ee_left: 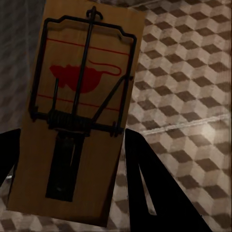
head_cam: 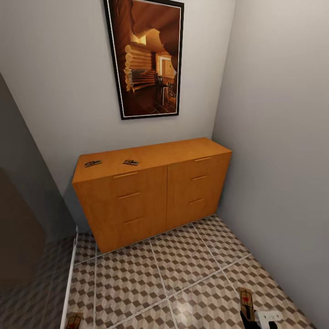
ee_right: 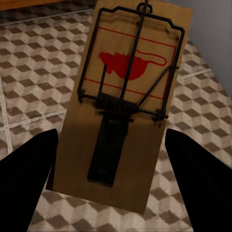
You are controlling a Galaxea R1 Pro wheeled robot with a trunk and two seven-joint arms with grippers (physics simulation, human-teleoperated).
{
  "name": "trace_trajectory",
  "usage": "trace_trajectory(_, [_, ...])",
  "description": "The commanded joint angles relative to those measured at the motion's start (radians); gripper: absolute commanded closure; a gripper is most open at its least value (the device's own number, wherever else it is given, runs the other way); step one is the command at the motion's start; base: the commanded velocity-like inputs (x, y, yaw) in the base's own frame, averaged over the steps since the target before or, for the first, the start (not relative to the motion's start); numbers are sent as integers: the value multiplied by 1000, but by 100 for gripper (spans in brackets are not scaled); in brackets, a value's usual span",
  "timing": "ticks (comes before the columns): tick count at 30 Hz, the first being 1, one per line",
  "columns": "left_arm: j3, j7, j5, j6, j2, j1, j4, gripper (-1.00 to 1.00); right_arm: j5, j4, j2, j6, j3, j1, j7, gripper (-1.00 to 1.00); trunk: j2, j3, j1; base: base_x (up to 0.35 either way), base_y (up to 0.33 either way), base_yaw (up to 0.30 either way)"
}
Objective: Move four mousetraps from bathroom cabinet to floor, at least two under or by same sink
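Cabinet (head_cam: 151, 192) against back wall, drawers all shut, framed picture (head_cam: 146, 57) hanging above it. Two mousetraps on cabinet top, left end: trap A (head_cam: 92, 163) and trap B (head_cam: 131, 162), lying flat, near each other but apart. Tiled floor (head_cam: 183, 265) in front of cabinet.

Right gripper (head_cam: 256, 320) at bottom edge of head view, clamped on trap C (head_cam: 246, 301), which sticks up and forward over the tiles. Right wrist view: trap C (ee_right: 126, 104) held between dark fingers (ee_right: 29, 179), one at each long edge, red mouse print and wire bar facing camera, floor (ee_right: 38, 72) behind.

Left wrist view: left gripper (ee_left: 72, 193) closed on trap D (ee_left: 79, 111), dark fingers (ee_left: 145, 183) against its long edges, same red print and spring up, floor (ee_left: 193, 96) behind. Head view: tip of trap D (head_cam: 73, 321) at bottom left edge, above the tiles.
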State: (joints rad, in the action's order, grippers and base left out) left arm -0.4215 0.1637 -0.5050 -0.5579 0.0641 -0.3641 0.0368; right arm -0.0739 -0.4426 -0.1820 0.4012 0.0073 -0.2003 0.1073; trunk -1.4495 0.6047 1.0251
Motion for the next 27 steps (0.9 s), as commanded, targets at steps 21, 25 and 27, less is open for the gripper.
trace_trajectory(21, [-11, 7, -3, -8, 10, -1, 2, 100, -9, 7, 4, 3, 2, -1, -15, 100, 0, 1, 0, 0, -55, 7])
trace_trajectory(25, [-11, 7, -3, -8, 9, -1, 2, 100, -9, 7, 4, 3, 2, -1, -15, 100, 0, 1, 0, 0, -271, 221])
trace_trajectory(27, [-11, 7, -3, -8, 9, -1, 2, 100, -9, 7, 4, 3, 2, -1, -15, 100, 0, 1, 0, 0, -283, 273])
